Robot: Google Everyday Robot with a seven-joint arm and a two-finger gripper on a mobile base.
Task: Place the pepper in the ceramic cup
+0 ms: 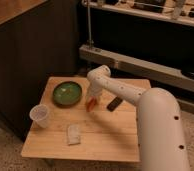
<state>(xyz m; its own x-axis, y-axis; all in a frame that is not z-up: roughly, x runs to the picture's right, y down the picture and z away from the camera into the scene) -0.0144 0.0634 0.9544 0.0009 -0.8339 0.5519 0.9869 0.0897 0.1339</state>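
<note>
Between the green bowl [67,93] and black block [114,103], the tool [91,106] hangs at the pepper [92,103]; whether it grips it I cannot tell. The ceramic cup [40,115] stands well apart.

This looks like a robot test lab or workshop, not a home. A small wooden surface [105,137] stands alone on a speckled floor [192,125], set against dark panels [35,50]. Behind it runs a heavy metal rail [140,65], and above that a shelf [150,11] carries what seems to be equipment, too blurred to name. A white robot arm [127,91] reaches over the surface, its gripper [91,103] low near the middle, just right of a green bowl [67,93].
</note>
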